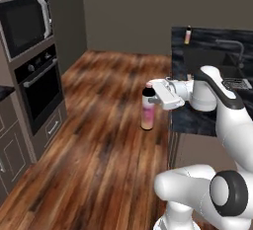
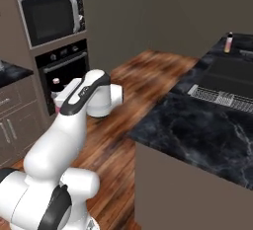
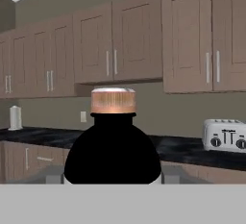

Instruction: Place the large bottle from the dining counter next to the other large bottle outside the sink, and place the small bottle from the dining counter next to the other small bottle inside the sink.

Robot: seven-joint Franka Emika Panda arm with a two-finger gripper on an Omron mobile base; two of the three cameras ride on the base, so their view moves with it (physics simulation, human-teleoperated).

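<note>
Held item: large bottle (image 1: 147, 109), dark top, pink lower body, copper cap; hangs upright over the wood floor (image 1: 99, 140), left of the counter edge.
Gripper (image 1: 154, 97): fingers clamped on the bottle's upper body, approx. half apart; I read it as a firm side grip.
Hand view: bottle shoulder and cap (image 3: 113, 100) dead centre; wall cabinets (image 3: 144, 40) and toaster (image 3: 225, 135) far behind.
Target zone: sink (image 2: 232, 78) set in the black counter (image 2: 197, 130), drain rack (image 2: 220, 96) on its near side; another bottle (image 2: 228, 43) stands at the far end.
Which bottle that is: too small to tell large vs small.
Risk 1: bottle base clips the counter edge as I swing right; cause, carrying too low.
Risk 2: slip or tilt in the grip; cause, grip sits high, weight hangs below.
Risk 3: knocking the far bottle or faucet (image 1: 236, 46); cause, long reach, tight set-down spot.
Risk 4: wrong placement; this one belongs outside the sink, not in it.
</note>
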